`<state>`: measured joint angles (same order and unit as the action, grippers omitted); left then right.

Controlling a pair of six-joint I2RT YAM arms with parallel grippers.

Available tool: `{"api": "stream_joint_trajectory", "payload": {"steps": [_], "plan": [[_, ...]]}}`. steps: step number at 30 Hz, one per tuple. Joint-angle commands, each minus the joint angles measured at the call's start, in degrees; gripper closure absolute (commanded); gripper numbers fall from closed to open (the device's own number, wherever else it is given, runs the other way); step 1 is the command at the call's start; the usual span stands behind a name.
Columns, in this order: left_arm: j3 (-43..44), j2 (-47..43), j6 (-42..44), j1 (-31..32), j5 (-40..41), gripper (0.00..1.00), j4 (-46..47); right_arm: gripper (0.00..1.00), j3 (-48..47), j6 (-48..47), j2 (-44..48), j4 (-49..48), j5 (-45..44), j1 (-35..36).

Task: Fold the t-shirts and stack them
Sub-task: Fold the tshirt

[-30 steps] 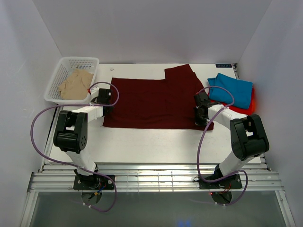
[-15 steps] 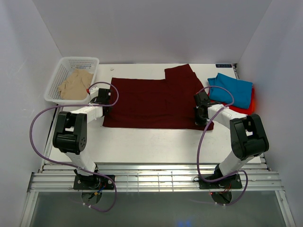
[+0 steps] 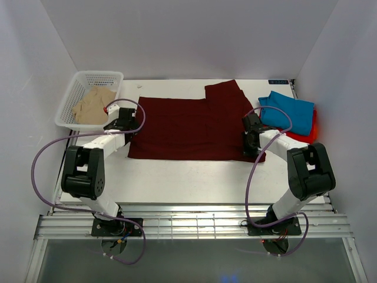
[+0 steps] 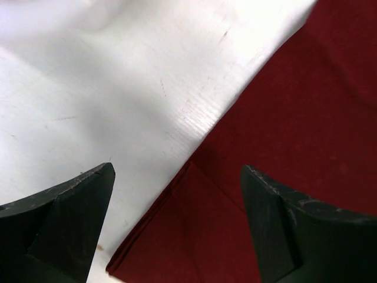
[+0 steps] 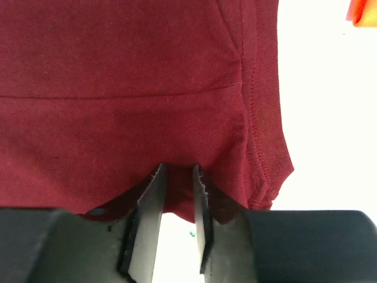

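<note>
maroon t-shirt (image 3: 194, 127) lies flat across the middle of the counter (image 3: 188, 177), long side parallel to the near edge, one sleeve poking toward the far edge. left gripper (image 4: 177, 170): fingers wide apart, nothing between them, hovering over the shirt's near-left corner, where the wrist view shows a doubled layer with a crisp diagonal edge on bare white counter. right gripper (image 5: 179, 171): fingers only narrowly apart at the shirt's near-right hem. cloth sits in or under the gap, and it doesn't look pinched to me. handling: thin matte knit, light and limp, no stiffness. it will drape and drag rather than slide as a sheet, and the layers will probably shear apart if only the top one is caught. I'd take it at the stitched hem or at corners, both corners together, pinching all layers and lifting low so the fold doesn't open. the hem on the right has double stitching and a slight pucker, which should give the firmest bite. the counter is smooth, so fingers could probably get under an edge. other shirts: teal t-shirt (image 3: 288, 113) folded on the red-orange t-shirt (image 3: 312, 132) at the right edge near the far-right corner, likely the stack target. beige t-shirt (image 3: 94, 105) is crumpled in the white mesh basket (image 3: 97, 75) at the far-left corner, not yet folded.
</note>
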<state>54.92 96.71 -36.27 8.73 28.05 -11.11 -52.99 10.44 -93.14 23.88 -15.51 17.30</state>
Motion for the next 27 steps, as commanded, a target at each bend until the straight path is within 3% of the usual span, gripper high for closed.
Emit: {"api": "stream_joint_trajectory", "payload": {"steps": [1,5,7,8,9,10,11,12,13,14,27], "plan": [[1.42,-9.93,-0.12,0.06,1.92,0.02,-0.22,0.64,-1.32,-0.77,4.1,-0.94,0.48,-0.25],[1.6,-14.43,0.06,3.99,0.6,0.02,-0.31,0.52,-1.5,-1.73,11.12,-3.31,2.05,-0.16],[1.77,-14.62,0.5,6.29,0.6,0.07,-0.14,0.53,-1.24,-2.0,12.02,-5.68,2.94,-0.16],[1.69,-14.27,0.59,8.12,0.6,0.13,-0.14,0.64,-1.41,-2.0,11.67,-5.86,3.9,-0.16],[1.34,-13.74,0.5,8.93,0.42,0.22,-0.14,0.74,-1.93,-2.0,10.97,-5.95,4.43,-0.25],[0.9,-13.13,0.41,9.46,0.16,0.44,-0.14,0.83,-2.46,-1.91,9.05,-5.95,4.87,-0.25],[0.63,-11.64,0.33,10.07,-0.71,0.58,-0.22,0.92,-3.08,-1.56,7.73,-4.73,5.66,-0.25],[0.02,-11.11,-0.37,10.16,-1.42,0.73,-0.31,0.92,-3.6,-1.21,6.58,-4.81,6.53,-0.16],[-1.64,-10.75,-0.9,10.16,-2.03,0.94,-0.05,0.92,-3.78,-1.12,4.4,-5.07,7.41,-0.25],[-2.78,-10.23,-1.25,10.25,-3.17,1.0,0.39,0.92,-3.61,-1.03,3.42,-5.94,8.99,-0.16],[-12.2,-8.46,-1.26,10.25,-6.08,1.0,3.82,0.92,1.31,1.16,-3.8,-8.32,11.29,1.33]]}}
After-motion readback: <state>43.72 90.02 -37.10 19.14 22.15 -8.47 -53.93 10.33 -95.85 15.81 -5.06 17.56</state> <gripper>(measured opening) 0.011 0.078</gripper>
